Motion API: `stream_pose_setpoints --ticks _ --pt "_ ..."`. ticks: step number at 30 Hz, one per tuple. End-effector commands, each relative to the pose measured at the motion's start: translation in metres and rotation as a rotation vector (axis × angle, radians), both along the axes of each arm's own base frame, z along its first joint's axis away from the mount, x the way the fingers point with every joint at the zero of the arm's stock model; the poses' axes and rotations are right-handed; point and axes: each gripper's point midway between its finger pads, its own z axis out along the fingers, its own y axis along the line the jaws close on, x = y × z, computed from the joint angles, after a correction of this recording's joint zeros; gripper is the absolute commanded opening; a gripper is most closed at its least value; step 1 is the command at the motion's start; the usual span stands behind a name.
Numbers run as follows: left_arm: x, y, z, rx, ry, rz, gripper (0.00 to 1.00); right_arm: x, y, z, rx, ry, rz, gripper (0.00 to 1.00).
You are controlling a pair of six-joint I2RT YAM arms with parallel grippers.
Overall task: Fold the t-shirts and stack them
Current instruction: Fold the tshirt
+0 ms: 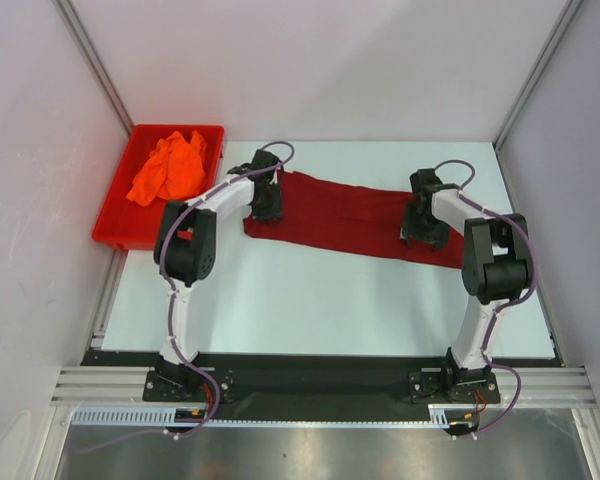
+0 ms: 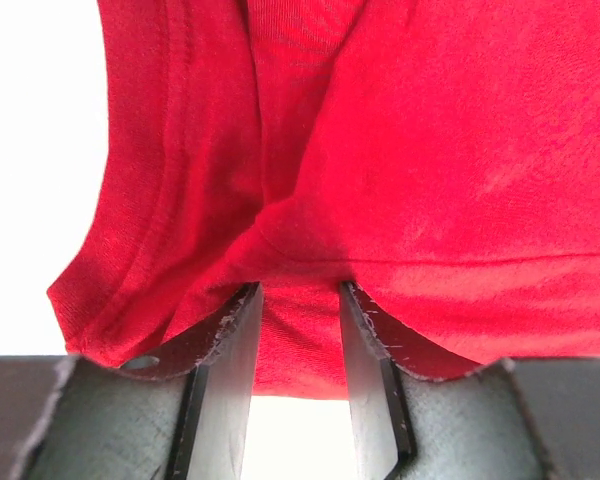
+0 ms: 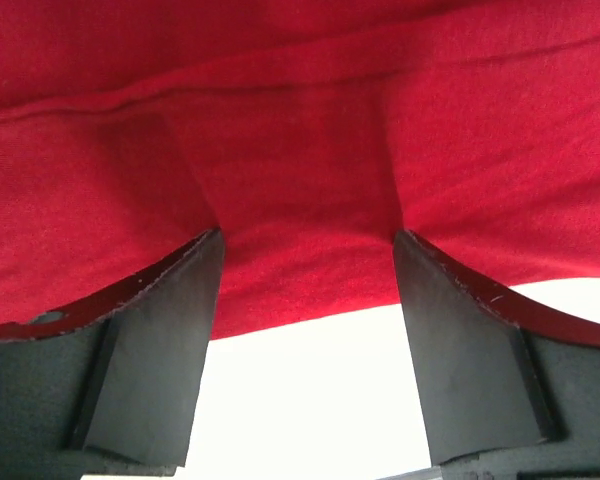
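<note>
Top external: maroon t-shirt (image 1: 345,212) lies under both arms. Right gripper (image 1: 420,232) gapes; the left gripper (image 1: 268,205) is part open, not pinching. Unpinched cloth may slip.

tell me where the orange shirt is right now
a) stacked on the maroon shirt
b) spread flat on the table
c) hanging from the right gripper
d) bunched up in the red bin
d, the orange shirt lies crumpled inside the red bin, while only the maroon shirt is on the table.
</note>
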Motion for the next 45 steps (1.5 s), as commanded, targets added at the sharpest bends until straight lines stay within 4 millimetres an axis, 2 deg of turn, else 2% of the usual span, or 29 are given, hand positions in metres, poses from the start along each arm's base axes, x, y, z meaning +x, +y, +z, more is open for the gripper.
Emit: stream_pose_setpoints --ticks 1,6,7,8,9,10,11,12,13,14,15,16,18,22,24,27,29,31,32,33,34,35,36,37,38,40,41,43,45 --pt "0.036 0.004 0.006 -0.027 -0.084 -0.027 0.43 -0.071 0.025 -0.03 0.006 0.195 -0.031 0.75" --pt "0.059 -0.007 0.005 -0.072 -0.103 -0.126 0.45 -0.124 0.059 -0.038 0.075 0.259 -0.023 0.75" --pt "0.06 -0.007 0.001 -0.079 -0.089 -0.129 0.46 -0.133 0.074 -0.038 0.084 0.258 -0.002 0.75" --pt "0.071 -0.009 0.01 -0.096 -0.113 -0.13 0.46 -0.147 0.081 -0.039 0.104 0.278 0.003 0.75" --pt "0.072 -0.011 -0.004 -0.13 -0.079 -0.14 0.46 -0.155 0.091 -0.039 0.119 0.287 0.012 0.75" --pt "0.074 -0.012 -0.006 -0.151 -0.066 -0.145 0.46 -0.165 0.108 -0.039 0.133 0.294 0.03 0.75" --pt "0.087 -0.018 0.007 -0.186 -0.101 -0.159 0.46 -0.171 0.122 -0.038 0.155 0.299 0.047 0.75" --pt "0.089 -0.019 -0.009 -0.205 -0.073 -0.166 0.46 -0.171 0.134 -0.034 0.163 0.282 0.07 0.75" --pt "0.09 -0.027 -0.006 -0.253 -0.064 -0.198 0.47 -0.182 0.157 -0.031 0.186 0.29 0.118 0.75" --pt "0.101 -0.032 0.005 -0.274 -0.104 -0.223 0.47 -0.186 0.17 -0.029 0.203 0.299 0.14 0.75" --pt "0.105 -0.037 0.007 -0.293 -0.113 -0.24 0.47 -0.182 0.189 -0.025 0.227 0.293 0.169 0.75" --pt "0.106 -0.043 0.003 -0.323 -0.111 -0.263 0.48 -0.191 0.208 -0.022 0.251 0.309 0.213 0.76" --pt "0.121 -0.044 0.015 -0.339 -0.171 -0.27 0.5 -0.187 0.238 -0.013 0.297 0.298 0.265 0.76" --pt "0.14 -0.032 0.043 -0.365 -0.252 -0.213 0.52 -0.186 0.277 0.016 0.376 0.284 0.338 0.76" --pt "0.145 -0.024 0.059 -0.396 -0.272 -0.176 0.51 -0.18 0.284 0.029 0.396 0.255 0.369 0.77" --pt "0.141 -0.026 0.097 -0.431 -0.337 -0.185 0.52 -0.16 0.275 0.055 0.367 0.185 0.401 0.78" --pt "0.128 -0.027 0.127 -0.441 -0.367 -0.184 0.55 -0.15 0.262 0.076 0.356 0.131 0.402 0.79" --pt "0.121 -0.027 0.148 -0.442 -0.397 -0.167 0.58 -0.139 0.241 0.088 0.362 0.106 0.391 0.79" --pt "0.112 -0.029 0.147 -0.433 -0.383 -0.155 0.58 -0.135 0.231 0.097 0.379 0.085 0.389 0.79" --pt "0.107 -0.028 0.17 -0.418 -0.423 -0.143 0.58 -0.125 0.215 0.101 0.383 0.068 0.373 0.79" --pt "0.099 -0.03 0.165 -0.408 -0.404 -0.134 0.58 -0.12 0.201 0.101 0.371 0.061 0.356 0.77" --pt "0.09 -0.043 0.17 -0.403 -0.406 -0.146 0.58 -0.115 0.189 0.105 0.365 0.04 0.346 0.77" --pt "0.084 -0.044 0.177 -0.378 -0.42 -0.134 0.57 -0.113 0.177 0.102 0.351 0.042 0.336 0.76" --pt "0.078 -0.051 0.177 -0.372 -0.415 -0.136 0.56 -0.1 0.158 0.101 0.329 0.02 0.332 0.74" --pt "0.067 -0.068 0.172 -0.362 -0.397 -0.154 0.54 -0.094 0.149 0.1 0.307 0.005 0.331 0.7" --pt "0.059 -0.074 0.158 -0.295 -0.368 -0.116 0.42 -0.08 0.13 0.096 0.25 -0.024 0.315 0.66" --pt "0.052 -0.089 0.156 -0.285 -0.359 -0.123 0.38 -0.073 0.121 0.095 0.242 -0.031 0.309 0.6" --pt "0.045 -0.088 0.132 -0.192 -0.308 -0.044 0.28 -0.063 0.112 0.089 0.237 -0.042 0.283 0.51" --pt "0.031 -0.1 0.114 -0.15 -0.256 -0.03 0.23 -0.061 0.111 0.082 0.241 -0.042 0.276 0.46"
